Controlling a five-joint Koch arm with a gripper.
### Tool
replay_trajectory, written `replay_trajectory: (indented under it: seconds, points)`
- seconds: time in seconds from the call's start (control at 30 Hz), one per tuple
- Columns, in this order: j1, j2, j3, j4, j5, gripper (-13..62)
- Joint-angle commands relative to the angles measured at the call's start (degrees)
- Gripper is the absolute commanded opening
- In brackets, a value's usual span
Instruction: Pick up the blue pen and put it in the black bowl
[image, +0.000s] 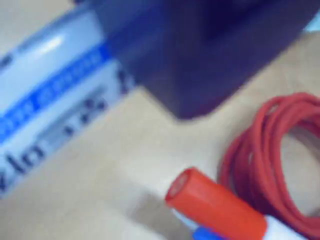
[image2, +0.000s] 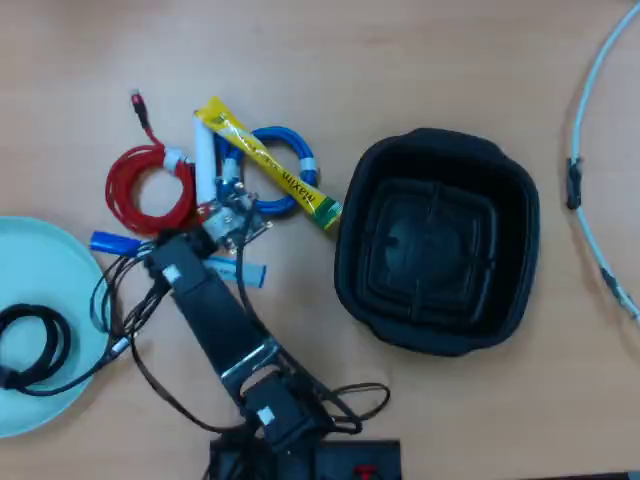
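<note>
Though partly hidden, one blue pen (image: 47, 90); one black bowl (image2: 437, 240)

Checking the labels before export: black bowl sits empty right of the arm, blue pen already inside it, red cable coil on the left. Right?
Not quite. In the overhead view the black bowl holds nothing; the blue pen is still held in the gripper, left of the bowl. The red cable coil is on the left, as you said.

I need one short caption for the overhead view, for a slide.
Koch arm's gripper holding the blue pen among coiled cables, left of the empty black bowl on a wooden table.
</note>
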Motion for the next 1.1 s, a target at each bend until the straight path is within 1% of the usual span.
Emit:
replay_trajectory:
  seconds: [0.0, 0.3, 0.63, 1.07]
  points:
    - [3.0, 4.8, -8.3, -1.5, -7.0, -7.2]
    - [12.9, 5.9, -8.1, -1.8, -23.7, -7.2]
    - [25.8, 6.2, -7.5, -1.3, -35.2, -7.2]
    - [46.6, 6.2, -7.4, 1.1, -37.4, -7.2]
